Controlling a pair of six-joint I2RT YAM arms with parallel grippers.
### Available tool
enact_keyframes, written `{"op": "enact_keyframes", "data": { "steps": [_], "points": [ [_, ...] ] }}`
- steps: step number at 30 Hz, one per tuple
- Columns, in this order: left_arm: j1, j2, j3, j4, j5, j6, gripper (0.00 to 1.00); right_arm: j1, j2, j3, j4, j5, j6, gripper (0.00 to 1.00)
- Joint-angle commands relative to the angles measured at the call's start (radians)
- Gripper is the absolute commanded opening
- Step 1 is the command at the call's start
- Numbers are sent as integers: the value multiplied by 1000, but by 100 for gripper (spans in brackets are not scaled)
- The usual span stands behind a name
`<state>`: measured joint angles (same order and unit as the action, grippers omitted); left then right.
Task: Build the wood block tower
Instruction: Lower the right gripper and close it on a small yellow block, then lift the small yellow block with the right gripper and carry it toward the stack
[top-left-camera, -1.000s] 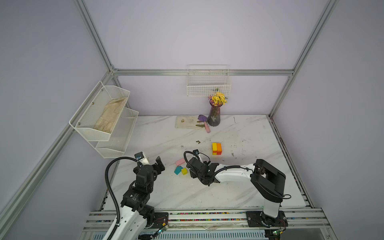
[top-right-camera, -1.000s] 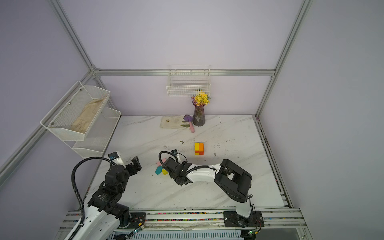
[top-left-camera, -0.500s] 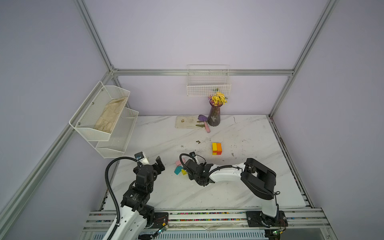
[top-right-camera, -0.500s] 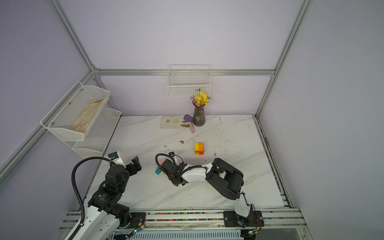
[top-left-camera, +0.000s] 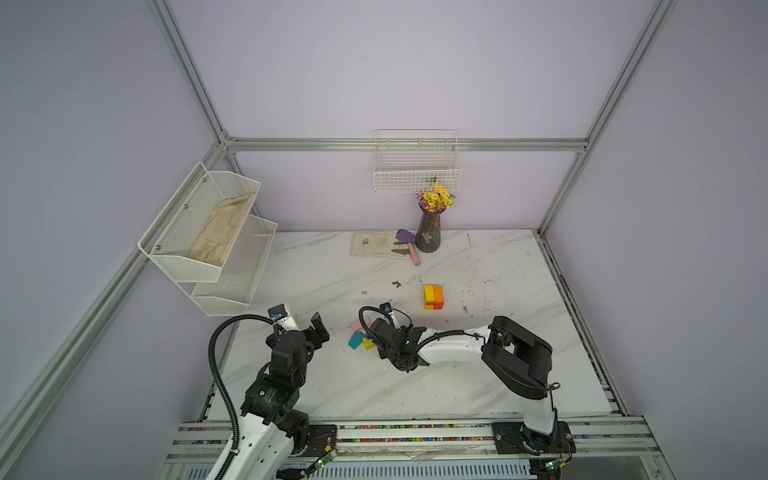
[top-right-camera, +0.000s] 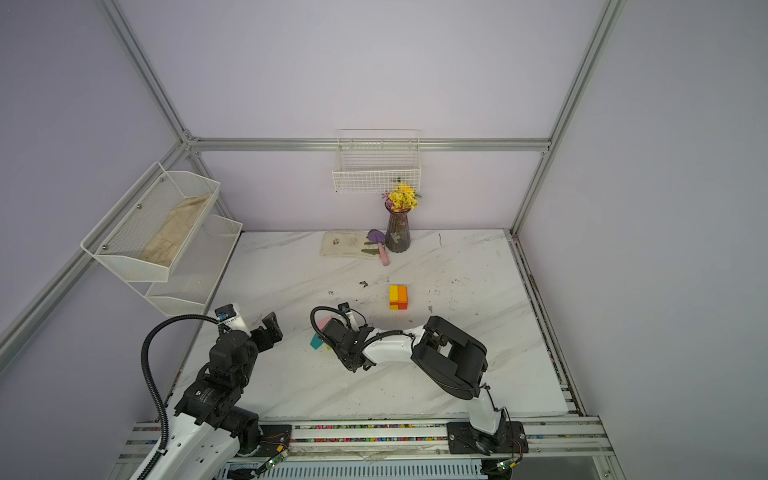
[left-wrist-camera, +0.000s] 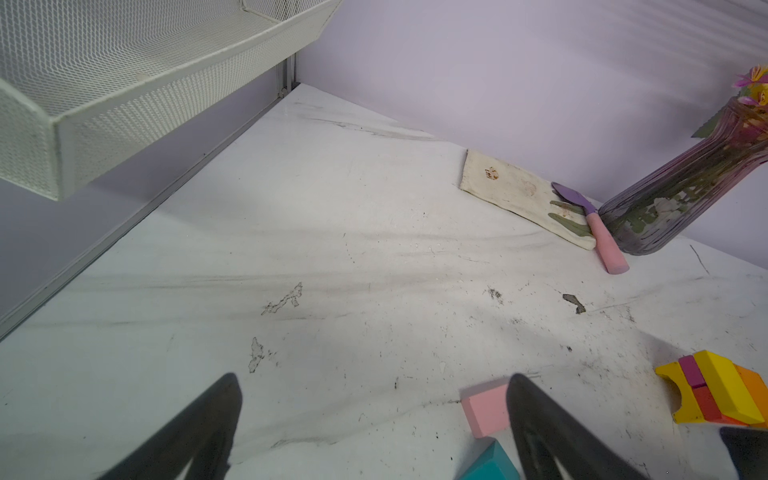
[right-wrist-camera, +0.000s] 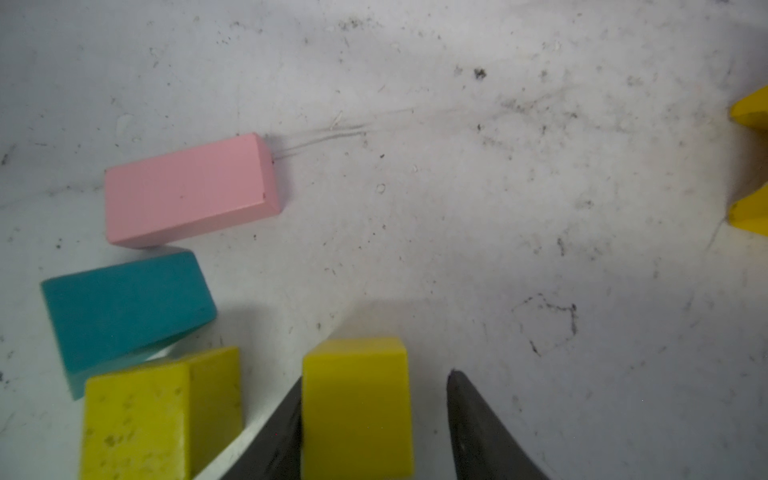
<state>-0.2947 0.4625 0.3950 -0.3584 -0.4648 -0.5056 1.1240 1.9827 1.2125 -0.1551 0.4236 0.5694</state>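
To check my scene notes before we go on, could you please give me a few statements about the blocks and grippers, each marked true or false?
1. The fingers of the right gripper flank a yellow cube. True.
2. The left gripper holds the pink block. False: its fingers are open and empty, and the pink block lies on the table.
3. The teal block tops the tower. False: it lies on the table beside the pink block.
4. The purple vase stands by the back wall. True.
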Motion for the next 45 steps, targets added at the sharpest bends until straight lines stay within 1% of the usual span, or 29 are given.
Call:
{"op": "enact_keyframes", "data": {
  "steps": [1, 4, 9, 16, 17, 19, 21, 25, 28, 31, 34, 36, 38, 39, 40, 41, 44, 45],
  "points": [
    [6, -15, -35, 26, -13, -10, 98, 8, 21, 43, -30, 29, 9, 49],
    [6, -21, -36, 21, -14, -11, 98, 7, 30, 59, -38, 32, 4, 48],
    [6, -34, -39, 15, -19, -16, 98, 7, 36, 74, -49, 32, 0, 41],
    [6, -41, -41, 14, -15, -17, 98, 7, 42, 70, -58, 38, 4, 39],
    [6, -41, -41, 13, -15, -17, 98, 7, 42, 70, -58, 40, 4, 38],
    [6, -43, -41, 13, -10, -17, 98, 6, 34, 68, -60, 41, 4, 29],
    [6, -46, -41, 16, 7, -13, 98, 7, 18, 61, -63, 47, 9, 23],
    [6, -79, -43, 21, 92, 19, 100, 7, -51, 46, -90, 65, 12, 19],
    [6, -123, -61, 39, 143, 56, 100, 7, -147, 42, -148, 83, 7, 17],
    [6, -171, -79, 43, 156, 71, 100, 6, -267, 43, -220, 107, -5, 13],
    [5, -209, -87, 32, 162, 70, 100, -12, -387, 51, -244, 75, -55, 11],
    [5, -229, -91, 25, 169, 70, 100, -39, -445, 82, -272, 94, -89, 12],
    [5, -243, -92, 20, 173, 69, 100, -77, -477, 109, -286, 142, -126, 11],
    [5, -248, -93, 17, 171, 68, 100, -104, -489, 115, -277, 166, -149, 10],
    [5, -251, -93, 15, 170, 67, 100, -140, -493, 115, -273, 180, -164, 6],
    [5, -252, -93, 13, 168, 65, 100, -192, -499, 113, -261, 181, -174, 1],
    [5, -248, -92, 12, 167, 62, 100, -344, -498, 92, -213, 93, -192, 0],
    [5, -246, -91, 10, 167, 61, 100, -374, -498, 84, -207, 87, -189, 0]
  ]
}}
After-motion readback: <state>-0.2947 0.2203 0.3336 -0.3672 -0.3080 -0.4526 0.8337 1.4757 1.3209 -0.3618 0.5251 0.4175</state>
